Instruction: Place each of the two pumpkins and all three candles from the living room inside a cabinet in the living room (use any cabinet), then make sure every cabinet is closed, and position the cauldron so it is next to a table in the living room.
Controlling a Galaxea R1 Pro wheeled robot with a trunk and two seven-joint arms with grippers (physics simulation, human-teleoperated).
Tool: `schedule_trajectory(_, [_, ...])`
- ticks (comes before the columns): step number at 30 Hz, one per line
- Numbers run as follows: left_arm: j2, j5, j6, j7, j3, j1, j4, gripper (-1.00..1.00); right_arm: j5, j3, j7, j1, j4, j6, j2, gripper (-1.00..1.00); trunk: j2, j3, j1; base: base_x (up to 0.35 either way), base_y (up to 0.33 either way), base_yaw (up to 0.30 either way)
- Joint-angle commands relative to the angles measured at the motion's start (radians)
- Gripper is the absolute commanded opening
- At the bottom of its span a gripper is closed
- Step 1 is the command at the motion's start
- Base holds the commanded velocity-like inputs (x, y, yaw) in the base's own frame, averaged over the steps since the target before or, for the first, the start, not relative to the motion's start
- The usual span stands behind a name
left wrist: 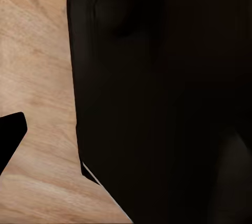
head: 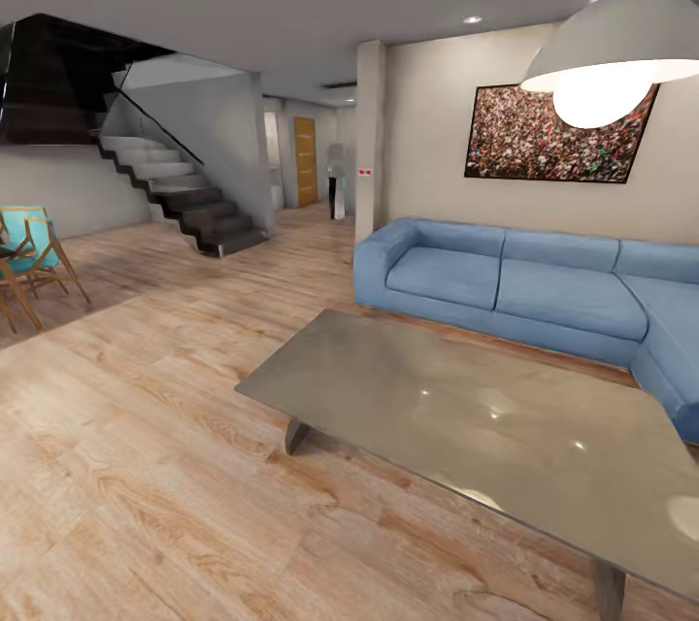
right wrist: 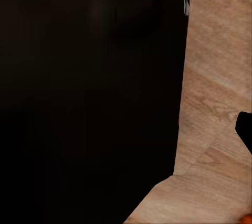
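Low rectangular table (head: pixel 505 427), glossy grey top bare, angled grey legs, on wood floor

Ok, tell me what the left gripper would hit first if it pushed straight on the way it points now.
Probably the wooden floor, which lies past the dark robot body in the left wrist view. How far off it is can't be judged, and the fingers aren't clearly visible.

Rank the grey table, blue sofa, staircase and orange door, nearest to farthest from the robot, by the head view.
1. Table: directly ahead, lower right.
2. Sofa: behind the table, on the right.
3. Staircase: across the floor, on the left.
4. Orange door: down the hallway, centre.
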Motion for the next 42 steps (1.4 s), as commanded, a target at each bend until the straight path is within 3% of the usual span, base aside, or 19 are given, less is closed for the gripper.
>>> schedule_trajectory(1, [-0.006, 0.005, -0.006, -0.006, 0.006, -0.001, -0.002, 1.00, -0.004, 0.000, -0.006, -0.001, 0.002, -0.006, -0.001, 1.00, -0.001, -0.001, 0.000, 0.000, 0.000, 0.000])
schedule_trajectory(20, [-0.011, 0.004, -0.094, -0.007, 0.013, 0.005, -0.052, 1.00, -0.004, -0.001, -0.112, -0.015, 0.002, -0.112, 0.000, 1.00, -0.001, -0.001, 0.000, 0.000, 0.000, 0.000])
schedule_trajectory(26, [-0.011, 0.003, -0.128, -0.007, 0.014, 0.005, -0.058, 1.00, -0.004, -0.001, -0.111, -0.015, 0.002, -0.146, 0.000, 1.00, -0.001, 0.000, 0.000, 0.000, 0.000, 0.045])
schedule_trajectory(27, [-0.011, 0.003, -0.210, -0.007, 0.014, 0.005, -0.058, 1.00, -0.004, -0.001, -0.111, -0.015, 0.002, -0.360, 0.000, 1.00, -0.001, 0.001, 0.000, 0.000, 0.000, 0.187])
schedule_trajectory(42, [-0.011, 0.003, -0.212, -0.007, 0.012, 0.005, -0.060, 1.00, -0.003, 0.000, -0.110, -0.015, 0.002, -0.362, 0.002, 1.00, -0.001, 0.000, 0.000, 0.000, 0.000, 0.077])
